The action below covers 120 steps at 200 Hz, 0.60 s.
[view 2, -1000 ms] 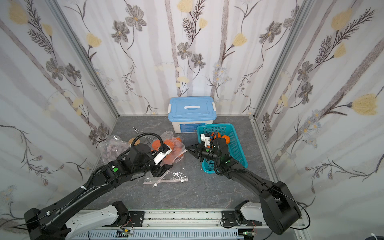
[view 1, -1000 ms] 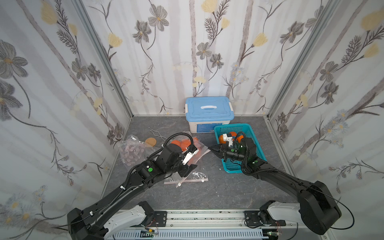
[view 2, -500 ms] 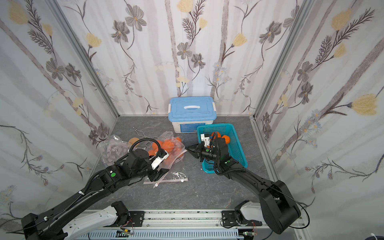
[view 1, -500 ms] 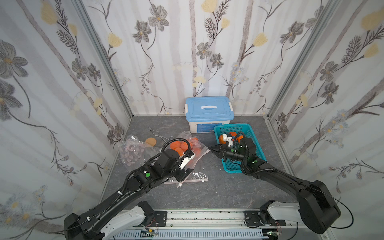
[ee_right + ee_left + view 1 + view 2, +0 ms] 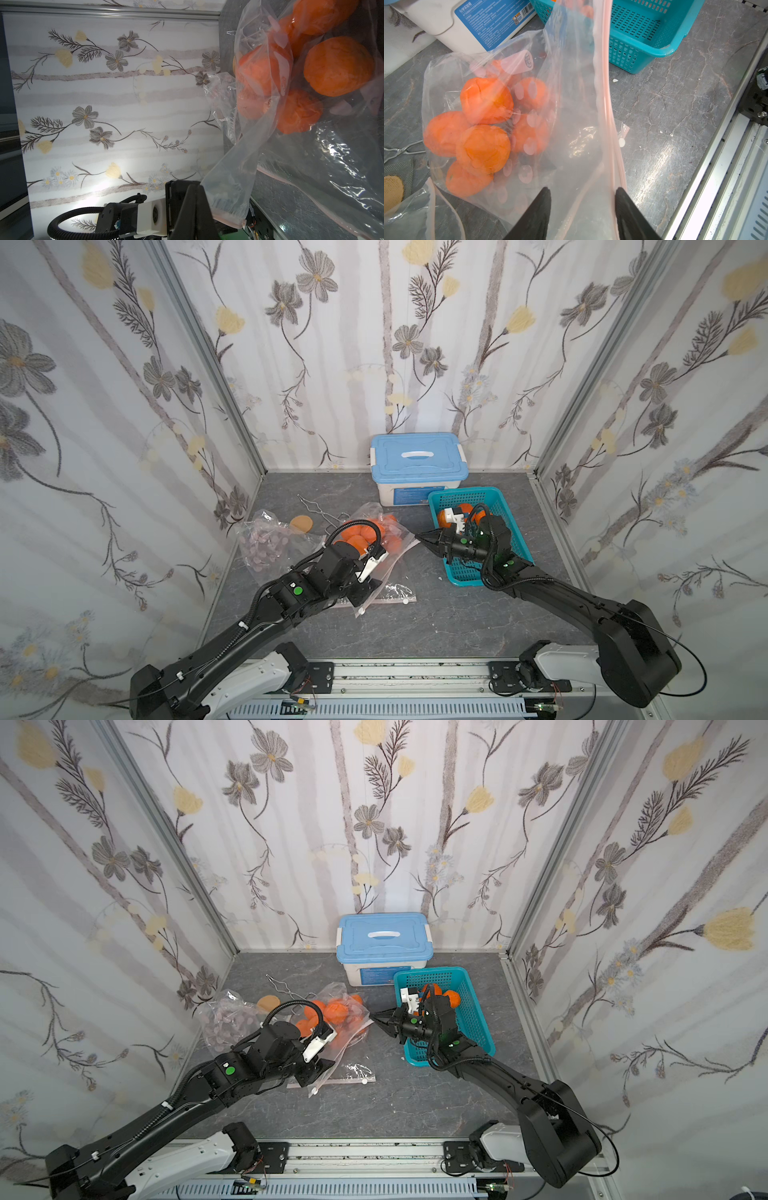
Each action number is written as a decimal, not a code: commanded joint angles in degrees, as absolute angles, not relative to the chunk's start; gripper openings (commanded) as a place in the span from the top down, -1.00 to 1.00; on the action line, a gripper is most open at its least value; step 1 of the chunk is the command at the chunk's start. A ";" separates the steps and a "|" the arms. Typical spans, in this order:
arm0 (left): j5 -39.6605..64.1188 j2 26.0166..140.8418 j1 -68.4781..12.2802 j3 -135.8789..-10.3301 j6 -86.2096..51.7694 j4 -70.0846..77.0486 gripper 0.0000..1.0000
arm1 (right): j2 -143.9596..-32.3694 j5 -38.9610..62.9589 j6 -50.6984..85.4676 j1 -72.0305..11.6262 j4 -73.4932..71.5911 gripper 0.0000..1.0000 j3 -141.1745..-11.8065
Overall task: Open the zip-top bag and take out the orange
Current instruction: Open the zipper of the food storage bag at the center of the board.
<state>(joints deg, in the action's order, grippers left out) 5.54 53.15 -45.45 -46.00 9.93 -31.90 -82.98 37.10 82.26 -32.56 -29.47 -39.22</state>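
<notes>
bag on grey tabletop, floral walls

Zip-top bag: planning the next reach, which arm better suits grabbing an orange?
Likely left: the left gripper is open at the clear plastic zip-top bag, facing the oranges; the right gripper is shut on its edge.

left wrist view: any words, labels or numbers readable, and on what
On the white storage box, a blue label: Chinese print and a barcode, too small and blurred to quote.
On the zip-top bag, a pink patch: a round stamp, unreadable.
Nothing else carries text.
</notes>
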 commanded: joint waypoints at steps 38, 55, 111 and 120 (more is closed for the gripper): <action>4.04 56.53 -45.42 -47.50 5.01 -26.75 0.09 | -83.50 36.02 82.92 -33.18 -32.43 1.00 -39.56; 5.14 57.33 -45.43 -47.50 3.70 -24.24 0.10 | -83.58 36.03 82.89 -33.28 -32.54 1.00 -39.38; 1.73 60.09 -45.38 -49.43 2.22 -25.72 0.79 | -82.82 35.91 81.38 -33.28 -31.49 1.00 -39.36; 0.79 59.54 -45.44 -49.57 1.46 -25.80 0.96 | -82.31 35.25 78.57 -33.16 -29.16 1.00 -40.20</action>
